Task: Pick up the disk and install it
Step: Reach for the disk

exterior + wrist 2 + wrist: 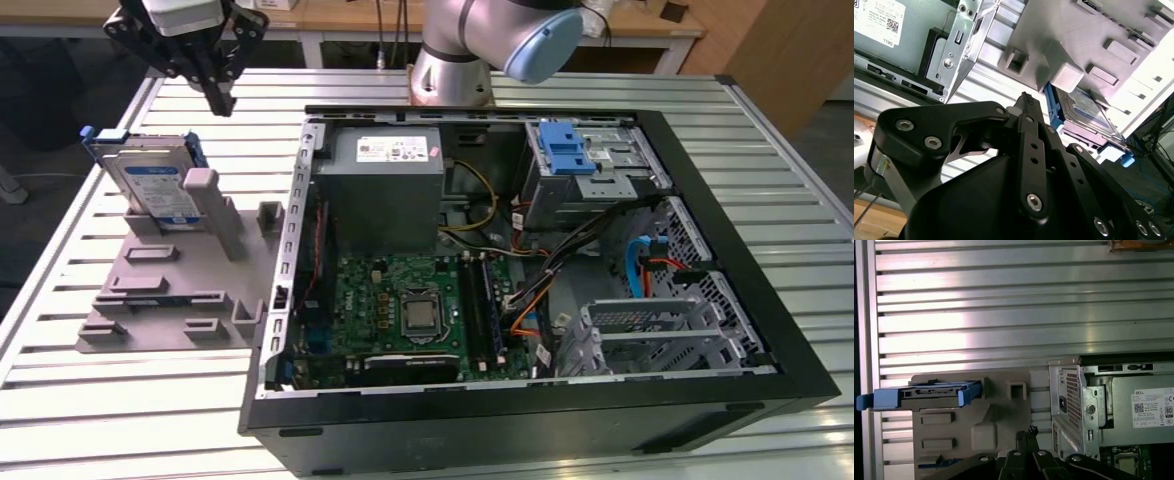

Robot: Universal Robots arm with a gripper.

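**A:** Pictured where, the flat rectangular silver-grey hard disk (150,188) with the white-and-blue label and blue plastic frame?

**B:** Standing on edge in the pale grey moulded plastic holder (167,290), leaning against one of its upright posts (200,190), on the slatted aluminium bench (80,400). Near the open black computer case (747,385), on the exterior view's left. Not yet lifted, not yet installed.

**A:** And the black two-fingered pincer (218,100)?

**B:** Hanging above the bench beyond the holder's far end, apart from the disk, pointed downward. Shown in the second wrist view with fingertips (1025,100) pressed together, clamped on nothing.

**A:** Judged how, for handling?

**B:** Judged dense and heavy for its size, and fully rigid: no sag, no give under pressure. Judged delicate inside, though, so best spared any knock against holder or case. Likely slick on the bare metal faces, likely grippier along the blue frame.

**A:** Best taken hold of where?

**B:** Probably across the two broad faces near the upper edge, above the post and clear of the holder. Better near the middle of that edge than at a corner, to keep the weight from swinging the disk in the grasp. Worth avoiding the thin blue end tabs (866,401), seen jutting out in the first wrist view and judged too flexible to carry the load.
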